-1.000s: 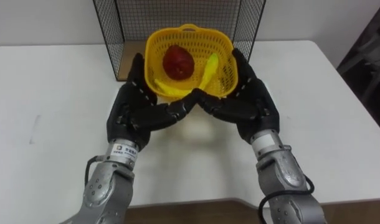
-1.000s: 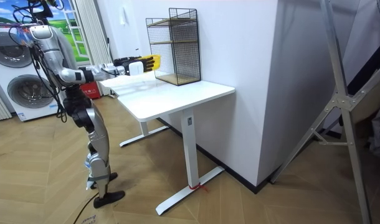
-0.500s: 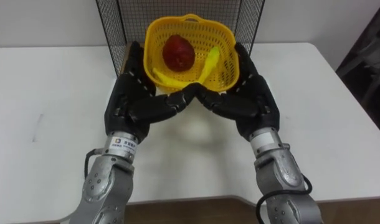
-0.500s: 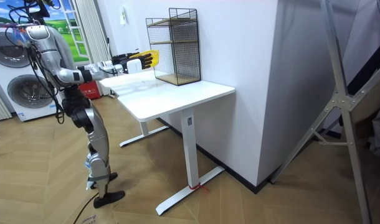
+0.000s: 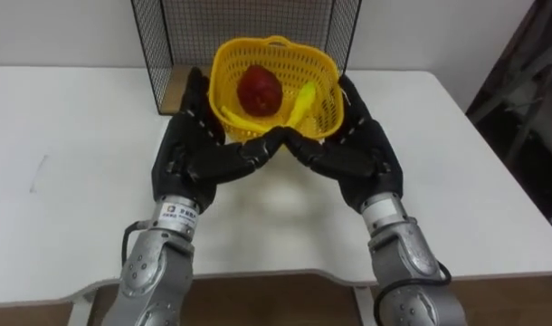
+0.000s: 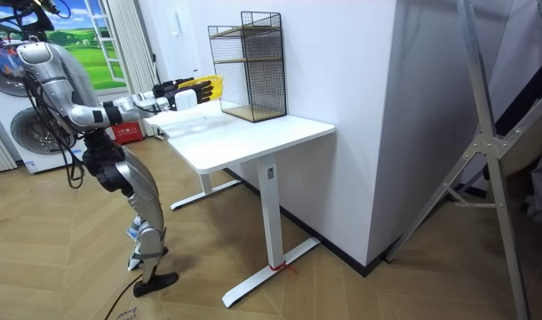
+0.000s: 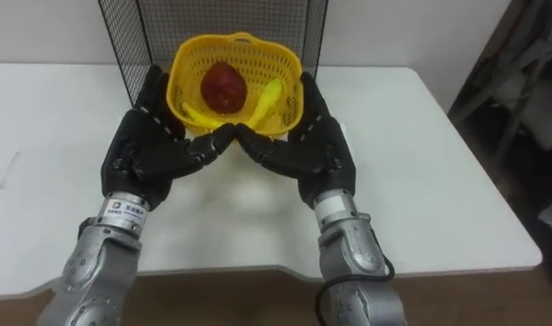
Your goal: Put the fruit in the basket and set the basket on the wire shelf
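1. Left eye view: you carry the basket (image 5: 328, 91) between both hands, and a red fruit (image 5: 259, 91) and a banana (image 5: 300, 101) lie inside it.
   - The left hand (image 5: 196, 149) is at the basket's 8 o'clock and the right hand (image 5: 356, 149) at its 4 o'clock.
   - The fingers are spread flat against the wall and underside, and the tips meet beneath the near rim.
   - The shelf (image 5: 249, 27) stands at 12 o'clock, with its mesh just behind the far rim.
   - The step looks like the placing. Push straight toward 12 and press both palms evenly so the basket stays level and the fruit does not roll. Part your hands only once the base rests on a board.

2. Right eye view: the hold is the same. What reads better here is the shelf's right edge at 2 o'clock, close beside the right hand's fingertips (image 7: 309, 83). The opening looks little wider than basket plus hands, so centre up before you go in.

3. Room view: this gives you the height, which the eye views hide.
   - The basket hangs above the table (image 6: 253, 133), about midway between the shelf's bottom board and its middle tier.
   - It is just short of the shelf, on the room view's left.
   - The robot stands off the table's end with its arms stretched out and its torso tilted away from the table. The reach looks nearly spent, so step closer rather than stretch.
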